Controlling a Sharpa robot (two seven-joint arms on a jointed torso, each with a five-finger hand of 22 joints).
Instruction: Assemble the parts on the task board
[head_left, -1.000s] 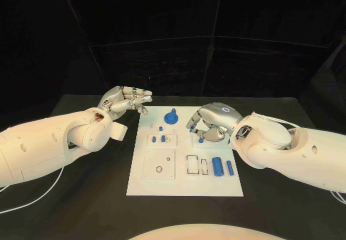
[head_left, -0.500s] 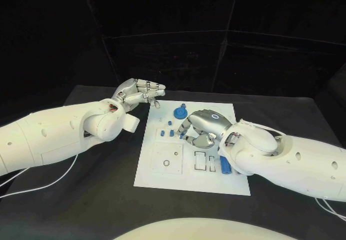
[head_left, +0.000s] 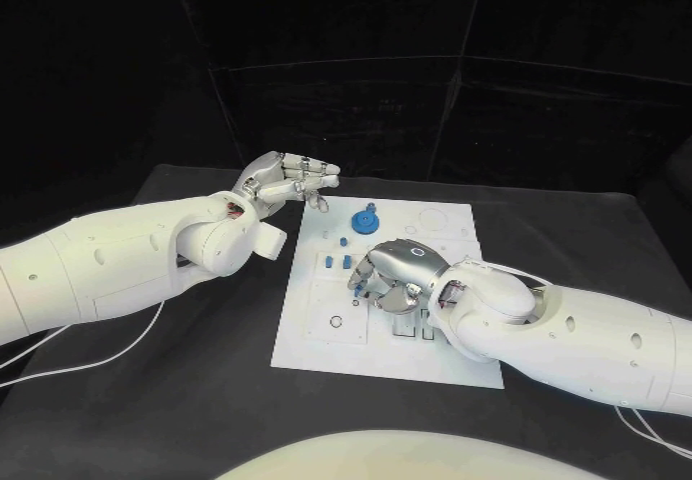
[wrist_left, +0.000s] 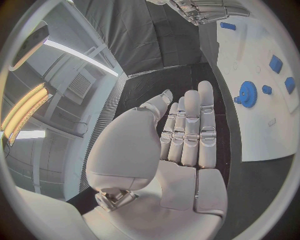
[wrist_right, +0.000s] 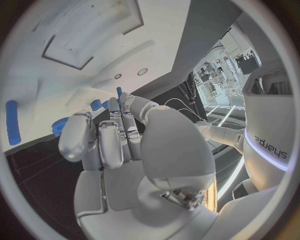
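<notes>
R robot hand (head_left: 392, 278) moved over board | white task board (head_left: 440, 222), blue parts (head_left: 365, 219)

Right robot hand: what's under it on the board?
The right robot hand hangs over the task board middle. Small blue parts show beside it; whatever lies directly beneath is covered.

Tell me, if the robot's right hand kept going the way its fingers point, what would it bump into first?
Probably the task board itself. The right hand hangs over the board, fingers aimed down near the small blue parts. Depth is unclear, so it might meet one of those first.
</notes>
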